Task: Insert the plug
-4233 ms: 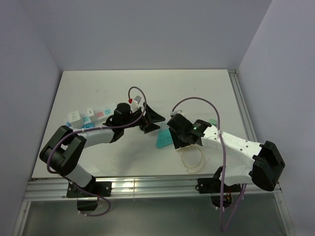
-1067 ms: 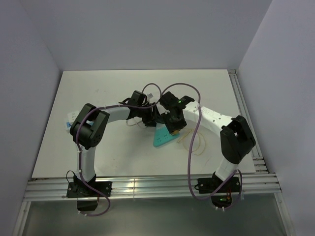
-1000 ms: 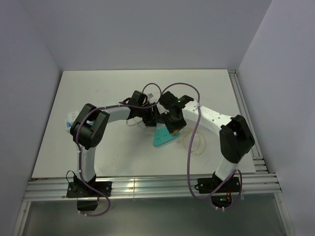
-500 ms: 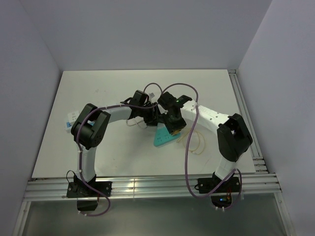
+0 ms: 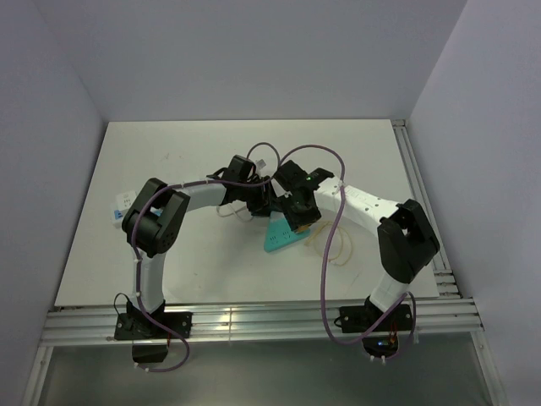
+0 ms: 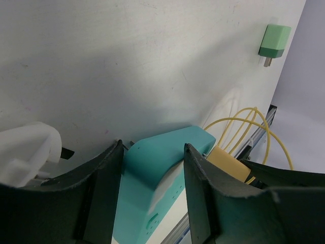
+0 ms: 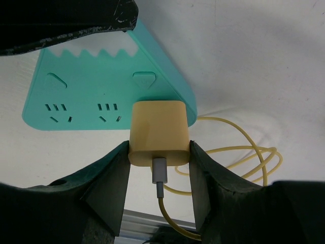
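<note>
Right gripper (image 7: 158,152) clamps the yellow plug (image 7: 158,133) by its sides, poised over the teal power strip's (image 7: 101,86) edge beside its sockets. Left gripper (image 6: 152,147) pinches the strip's end, likely bracing it for the push.

i read the power strip (image 7: 91,96) as teal, with a white sawtooth band along its upper edge in the right wrist view. the plug (image 7: 158,133) is pale yellow and its cable (image 7: 163,208) a stronger yellow. the adapter (image 6: 274,40), upper right of the left wrist view, is green. the table (image 5: 169,152) is white. the arm cables (image 5: 325,271) are purple.
</note>
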`<state>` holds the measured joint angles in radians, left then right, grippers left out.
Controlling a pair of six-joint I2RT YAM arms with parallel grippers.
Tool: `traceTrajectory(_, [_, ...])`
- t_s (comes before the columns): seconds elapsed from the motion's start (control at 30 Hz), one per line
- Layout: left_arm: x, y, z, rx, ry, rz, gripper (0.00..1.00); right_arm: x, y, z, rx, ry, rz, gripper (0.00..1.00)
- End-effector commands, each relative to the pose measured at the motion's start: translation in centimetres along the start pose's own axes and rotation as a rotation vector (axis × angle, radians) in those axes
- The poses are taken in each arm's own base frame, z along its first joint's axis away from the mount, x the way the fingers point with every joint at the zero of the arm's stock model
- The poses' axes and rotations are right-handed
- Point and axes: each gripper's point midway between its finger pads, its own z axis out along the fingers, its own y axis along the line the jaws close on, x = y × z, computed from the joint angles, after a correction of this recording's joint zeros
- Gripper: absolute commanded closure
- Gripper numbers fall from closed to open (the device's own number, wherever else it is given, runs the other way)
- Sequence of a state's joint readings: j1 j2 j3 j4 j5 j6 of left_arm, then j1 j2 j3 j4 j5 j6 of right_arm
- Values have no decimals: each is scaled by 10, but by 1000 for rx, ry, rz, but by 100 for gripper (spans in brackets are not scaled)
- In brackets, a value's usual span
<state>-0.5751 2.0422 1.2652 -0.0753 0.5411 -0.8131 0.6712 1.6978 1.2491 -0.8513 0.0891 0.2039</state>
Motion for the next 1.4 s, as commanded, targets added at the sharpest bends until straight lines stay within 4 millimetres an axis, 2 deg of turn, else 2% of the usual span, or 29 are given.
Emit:
traceTrajectory(0.0, [31,32,15,-110,84,28,60,20,8,46,-26,76,-12,91])
traceTrajectory(0.1, [30,31,15,-114,85,31,61,29,6,47,-10,144,-26,91])
traceTrajectory(0.13, [31,31,15,-115,87,32,61,23,8,44,-16,138,-26,91])
traceTrajectory(0.27, [32,29,16,-111,87,35,62,24,9,40,-18,182,-40,90])
traceTrajectory(0.47, [33,29,17,-109,88,36,63,33,10,50,-23,216,-44,90])
traceTrajectory(0.57, [33,30,17,-114,91,34,63,32,9,49,-14,197,-34,86])
traceTrajectory(0.67, [32,30,18,-108,90,32,63,13,8,33,-7,114,-13,73])
traceTrajectory(0.77, [31,28,18,-85,99,19,63,-10,5,9,2,29,-1,63])
traceTrajectory(0.8, [30,27,18,-79,100,15,63,-18,4,1,9,8,4,54])
traceTrajectory(0.87, [24,27,15,-73,87,8,63,-28,1,-9,26,-32,12,44])
traceTrajectory(0.9, [21,27,14,-73,81,6,63,-35,1,-15,24,-52,16,29])
traceTrajectory(0.97, [15,26,10,-72,70,4,63,-39,1,-21,18,-66,21,21])
traceTrajectory(1.0, [14,26,9,-75,66,6,63,-43,1,-25,19,-79,26,11])
traceTrajectory(1.23, [4,25,1,-80,45,9,63,-54,-3,-40,27,-132,46,9])
traceTrajectory(1.37, [3,26,-2,-82,36,9,62,-58,-19,-60,50,-225,114,10])
